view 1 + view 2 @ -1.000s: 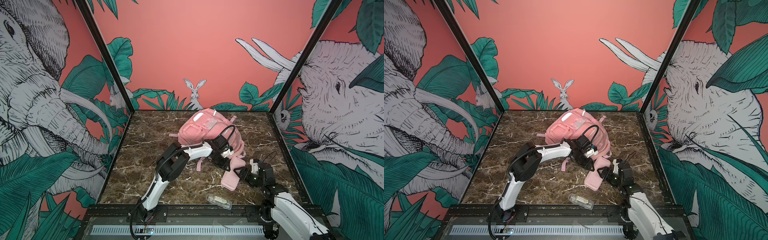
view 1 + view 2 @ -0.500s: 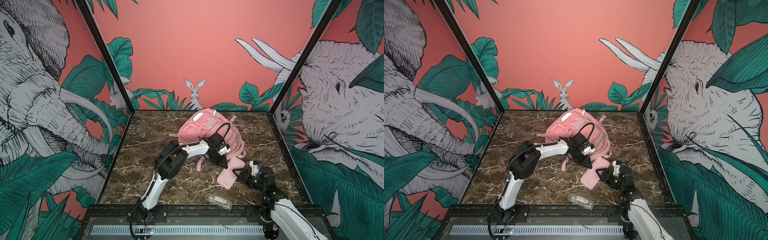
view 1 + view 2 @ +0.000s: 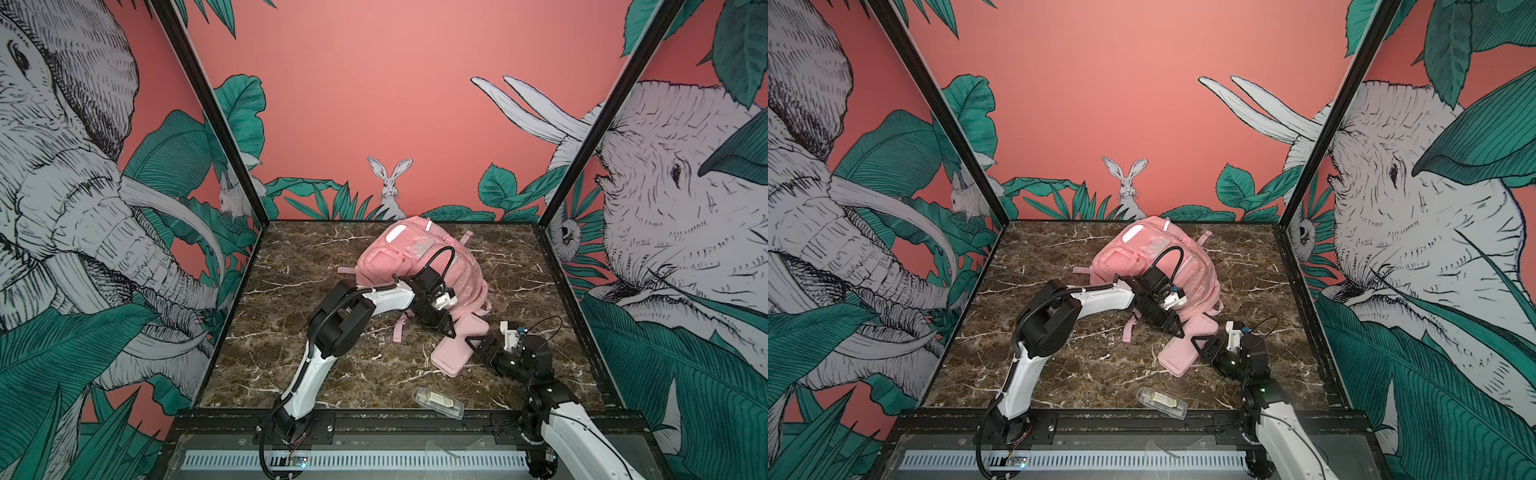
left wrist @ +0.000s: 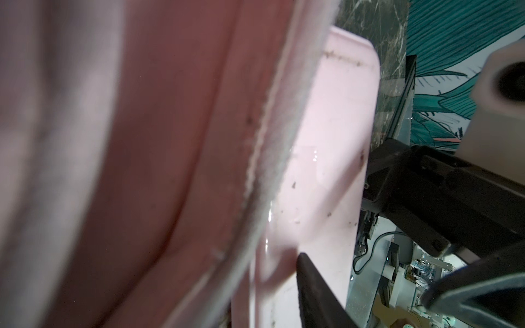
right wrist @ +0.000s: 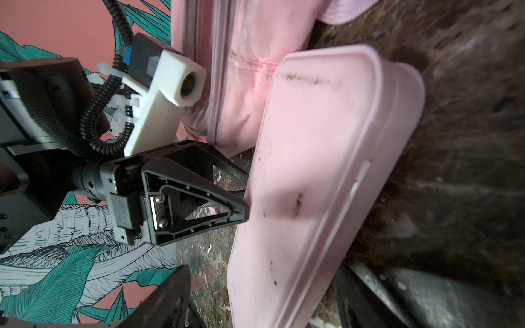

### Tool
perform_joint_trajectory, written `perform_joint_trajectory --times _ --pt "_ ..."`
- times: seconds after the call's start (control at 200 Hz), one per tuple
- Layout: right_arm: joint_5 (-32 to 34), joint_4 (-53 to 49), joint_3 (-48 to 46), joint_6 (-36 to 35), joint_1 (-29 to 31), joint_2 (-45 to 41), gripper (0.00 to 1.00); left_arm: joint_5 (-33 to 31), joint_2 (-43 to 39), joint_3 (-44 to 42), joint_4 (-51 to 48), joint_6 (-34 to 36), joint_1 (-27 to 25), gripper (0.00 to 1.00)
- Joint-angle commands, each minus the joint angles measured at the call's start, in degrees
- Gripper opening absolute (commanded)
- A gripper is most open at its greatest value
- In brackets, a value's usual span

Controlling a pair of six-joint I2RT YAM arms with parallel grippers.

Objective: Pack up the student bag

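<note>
The student bag (image 3: 415,257) (image 3: 1142,257) is a pink backpack lying at the back middle of the marble floor. A flat pink pencil case (image 3: 455,353) (image 3: 1183,353) leans with its far end against the bag's near side. My left gripper (image 3: 449,330) (image 3: 1177,330) is open, its fingertips at the case's far edge. In the left wrist view both dark fingers show, one lying over the case (image 4: 335,142) beside the bag fabric (image 4: 142,142). My right gripper (image 3: 471,345) (image 5: 267,269) is open and straddles the case (image 5: 312,170), with floor showing between one finger and the case.
A small clear plastic box (image 3: 436,402) (image 3: 1163,401) lies near the front edge. A loose pink strap (image 3: 400,330) trails from the bag toward the front. Printed walls close in the left, back and right sides. A black rail (image 3: 374,419) runs along the front.
The left gripper's jaws have widened at the case's far edge. The right wrist has drawn slightly right and toward the front and the case's near end has swung a little left. The bag has not moved.
</note>
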Motion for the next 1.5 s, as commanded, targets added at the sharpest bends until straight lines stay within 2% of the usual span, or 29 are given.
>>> perform_joint_trajectory --times 0.0,0.475,0.985,1.205,1.365,1.495 --pt "-1.1 9.5 0.1 0.2 0.1 -0.4 0.78 -1.2 0.7 -2.4 -1.0 -1.1 0.4 0.45" --pt "0.1 16.7 -0.1 1.5 0.1 4.7 0.79 3.0 1.3 -2.7 0.9 -2.0 0.5 0.48" --pt "-2.0 29.0 4.6 0.3 1.8 21.0 0.76 4.3 1.1 -3.6 2.4 -2.6 0.6 0.48" --pt "-1.5 29.7 5.2 0.3 2.6 21.9 0.75 3.7 1.1 -4.0 1.8 -2.5 0.6 0.35" --pt "-0.5 25.7 6.4 -1.2 2.9 19.9 0.75 3.8 1.0 -4.4 2.2 -2.7 0.6 0.35" --pt "-0.6 23.7 7.4 -2.5 3.1 22.8 0.73 4.4 0.5 -4.6 3.2 -3.3 0.6 0.35"
